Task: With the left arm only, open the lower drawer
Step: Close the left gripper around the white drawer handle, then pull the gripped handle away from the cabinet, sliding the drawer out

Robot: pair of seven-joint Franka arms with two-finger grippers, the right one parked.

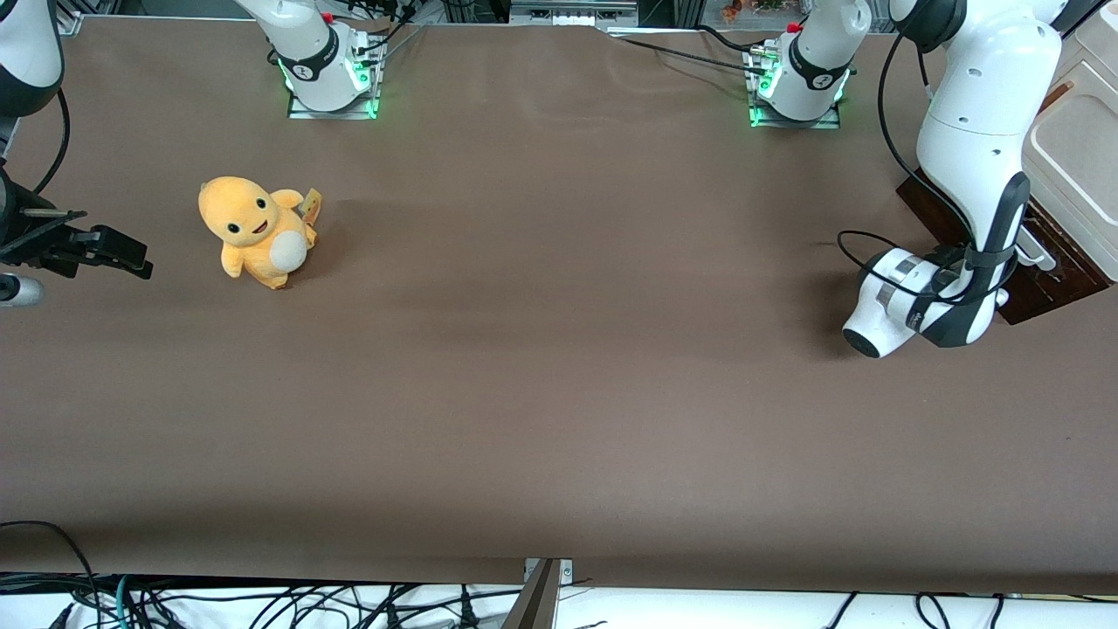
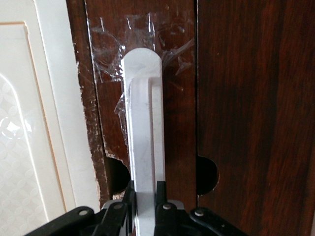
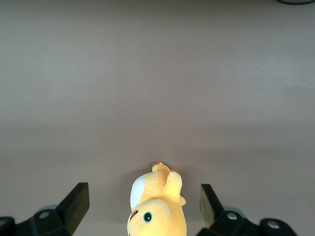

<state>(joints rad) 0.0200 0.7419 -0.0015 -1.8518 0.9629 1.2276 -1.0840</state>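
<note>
Fingers (image 2: 129,199) of the gripper (image 2: 146,201) are clamped against both sides of the pale bar handle (image 2: 142,123), which we see running up between them, taped to the dark brown front of the lower drawer (image 2: 182,137). We note the left arm (image 1: 978,157) bent low at the working arm's end of the tabletop (image 1: 559,367), its wrist at the dark drawer unit (image 1: 1048,271) under the cream cabinet (image 1: 1079,148). An orange plush toy (image 1: 256,229) sits toward the parked arm's end.

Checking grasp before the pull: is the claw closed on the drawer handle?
Yes, the claw pinches the pale handle of the lower drawer between both fingers.
</note>
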